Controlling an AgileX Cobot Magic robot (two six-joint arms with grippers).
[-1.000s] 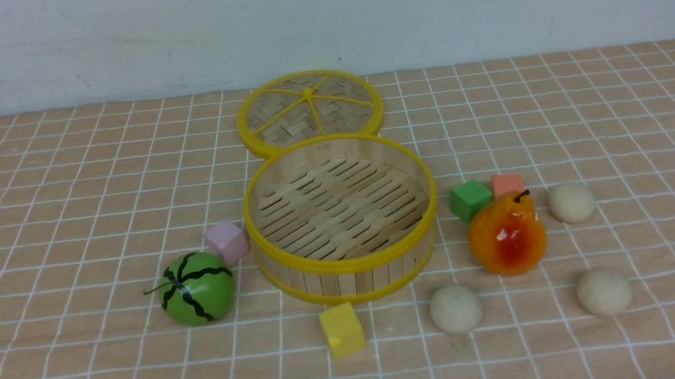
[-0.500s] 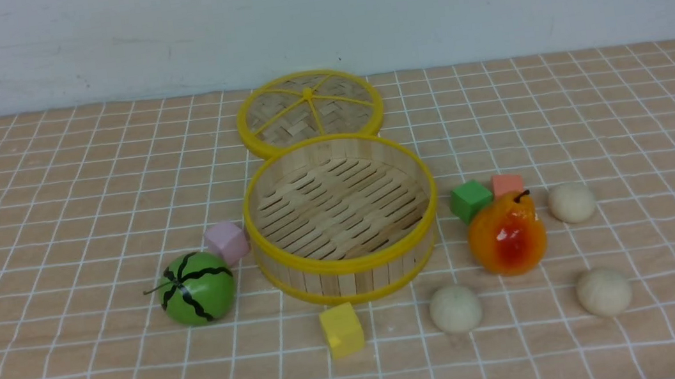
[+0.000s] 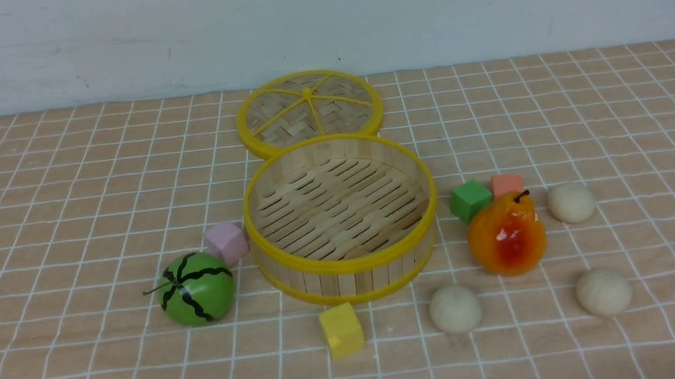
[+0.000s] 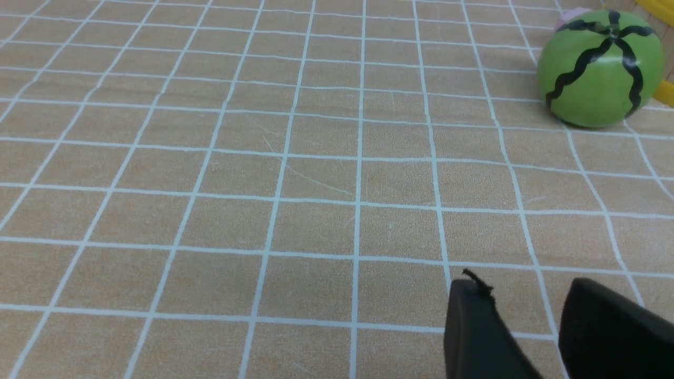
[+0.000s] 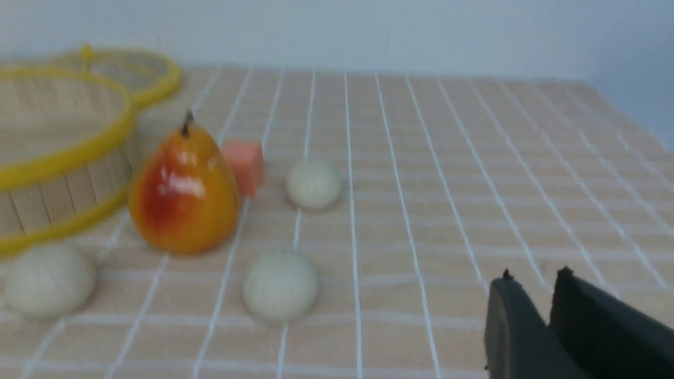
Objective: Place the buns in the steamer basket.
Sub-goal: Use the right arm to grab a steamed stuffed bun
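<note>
Buns [image 3: 455, 308]: three round balls with no long axis, all sitting in the lower right of the front view, to the right of the basket [image 3: 347, 265]. None is lying inside it.

Right gripper [image 5: 534, 273] — you are working with the nearer arm here. Its jaws are standing narrowly parted and holding nothing, well apart from any bun.

Left gripper [image 4: 521, 281] — its jaws are parted and empty, facing the watermelon [image 4: 600, 68].

Against the earlier frame, nothing on the table has shifted.

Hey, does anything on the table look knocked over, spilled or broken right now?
Nothing stands out. The steamer basket sits upright and empty. The woven lid lies flat behind it, and the pear stands stem-up. The three buns lie whole to the basket's right.
</note>
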